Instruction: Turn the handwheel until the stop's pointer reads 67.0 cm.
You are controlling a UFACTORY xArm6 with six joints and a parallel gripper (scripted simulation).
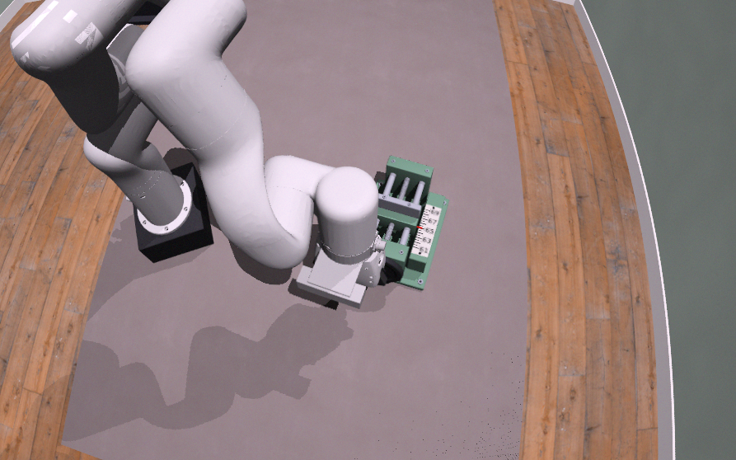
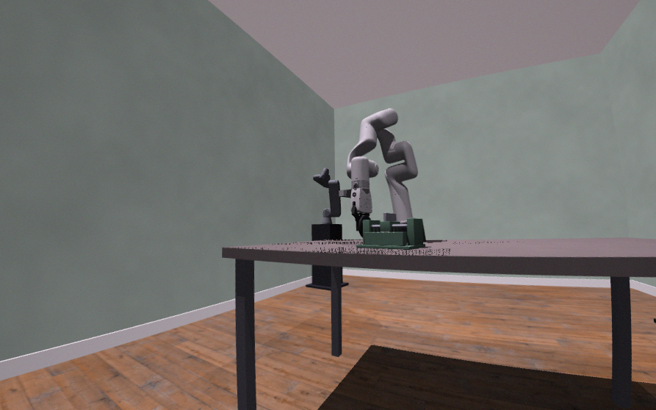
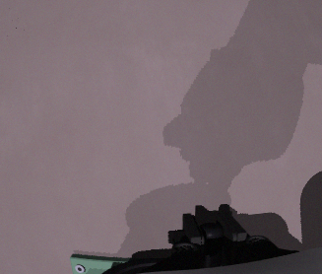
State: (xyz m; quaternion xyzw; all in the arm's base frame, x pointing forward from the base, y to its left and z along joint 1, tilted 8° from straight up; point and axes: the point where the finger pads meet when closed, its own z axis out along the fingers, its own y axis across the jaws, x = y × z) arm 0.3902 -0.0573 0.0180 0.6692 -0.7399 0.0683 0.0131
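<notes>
A green stop fixture [image 1: 410, 226] with grey rods stands on the grey table. Its white scale [image 1: 426, 232] runs from 61 to 69, and the red pointer [image 1: 419, 227] sits at about 65 to 66. The black handwheel [image 1: 386, 275] is at the fixture's near end, mostly hidden under my wrist. My gripper [image 1: 380, 269] reaches down onto it and is shut on the handwheel. In the side view the gripper [image 2: 358, 224] stands at the fixture's left end [image 2: 391, 233].
My arm's black base [image 1: 170, 214] stands on the table left of the fixture. A dark camera stand [image 2: 329, 203] is behind the table's far side. Wooden floor surrounds the table.
</notes>
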